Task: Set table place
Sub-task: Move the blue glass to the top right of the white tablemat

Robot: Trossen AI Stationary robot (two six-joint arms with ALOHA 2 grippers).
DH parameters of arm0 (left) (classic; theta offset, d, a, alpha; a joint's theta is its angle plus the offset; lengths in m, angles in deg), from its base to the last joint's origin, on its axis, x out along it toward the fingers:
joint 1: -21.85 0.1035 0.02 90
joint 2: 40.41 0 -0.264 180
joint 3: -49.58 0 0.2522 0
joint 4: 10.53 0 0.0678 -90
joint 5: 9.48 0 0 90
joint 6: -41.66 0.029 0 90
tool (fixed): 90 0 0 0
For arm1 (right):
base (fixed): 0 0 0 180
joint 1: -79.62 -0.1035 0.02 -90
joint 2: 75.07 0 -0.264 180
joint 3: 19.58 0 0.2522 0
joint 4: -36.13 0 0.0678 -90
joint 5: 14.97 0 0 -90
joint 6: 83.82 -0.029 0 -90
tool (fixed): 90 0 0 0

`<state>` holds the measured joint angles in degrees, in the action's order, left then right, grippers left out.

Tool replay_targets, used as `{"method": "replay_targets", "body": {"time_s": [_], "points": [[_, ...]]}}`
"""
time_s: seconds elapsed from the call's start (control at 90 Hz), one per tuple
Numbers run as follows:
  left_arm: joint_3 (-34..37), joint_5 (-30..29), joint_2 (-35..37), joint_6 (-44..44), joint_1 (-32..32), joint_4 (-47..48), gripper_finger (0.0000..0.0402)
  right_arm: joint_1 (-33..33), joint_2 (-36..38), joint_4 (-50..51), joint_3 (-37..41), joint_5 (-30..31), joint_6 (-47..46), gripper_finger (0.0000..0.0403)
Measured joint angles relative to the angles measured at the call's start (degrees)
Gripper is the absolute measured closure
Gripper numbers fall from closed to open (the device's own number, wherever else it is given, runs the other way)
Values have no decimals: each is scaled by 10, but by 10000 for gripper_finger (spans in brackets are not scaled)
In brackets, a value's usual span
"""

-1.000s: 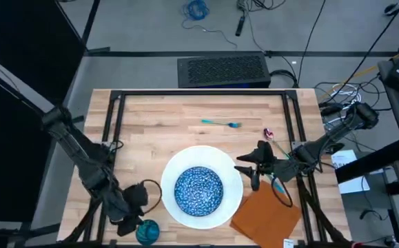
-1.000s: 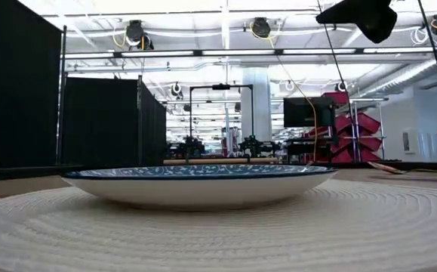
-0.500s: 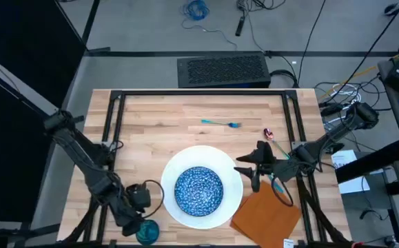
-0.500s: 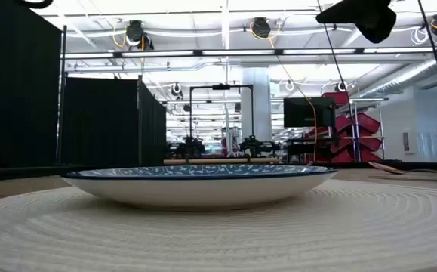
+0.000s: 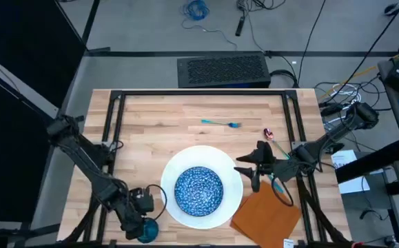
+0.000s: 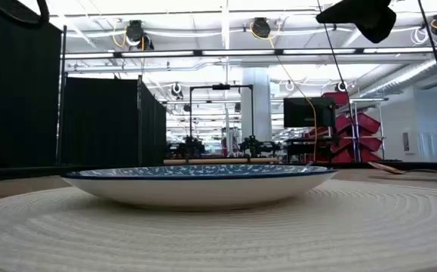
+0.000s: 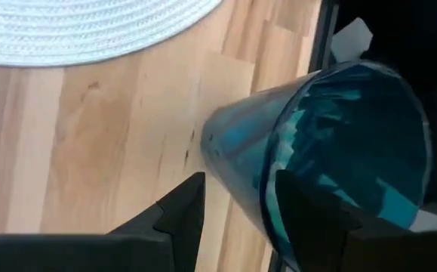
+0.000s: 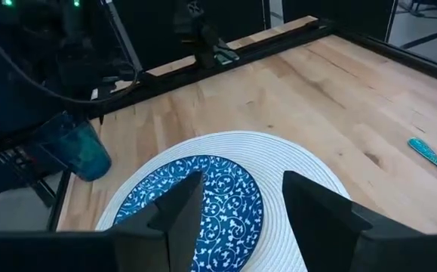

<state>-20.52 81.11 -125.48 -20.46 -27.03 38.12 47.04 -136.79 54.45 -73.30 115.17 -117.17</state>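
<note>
Plate on placemat, cup beside

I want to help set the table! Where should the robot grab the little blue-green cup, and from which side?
Probably by the rim. The cup stands upright, mouth open, at the table's near left corner, and the left hand is already at it, one finger either side of the wall. Coming from above looks best: the plate is close beside it.
</note>
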Motion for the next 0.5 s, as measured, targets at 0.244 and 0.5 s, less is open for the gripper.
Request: {"method": "replay_targets", "body": {"time_s": [0.244,0.5], "points": [[12,-3,-35,31,15,2,256,0,0,0,0,0,0,234],[9,-24,-33,97,39,14,389,0,5,0,0,0,0,234]]}}
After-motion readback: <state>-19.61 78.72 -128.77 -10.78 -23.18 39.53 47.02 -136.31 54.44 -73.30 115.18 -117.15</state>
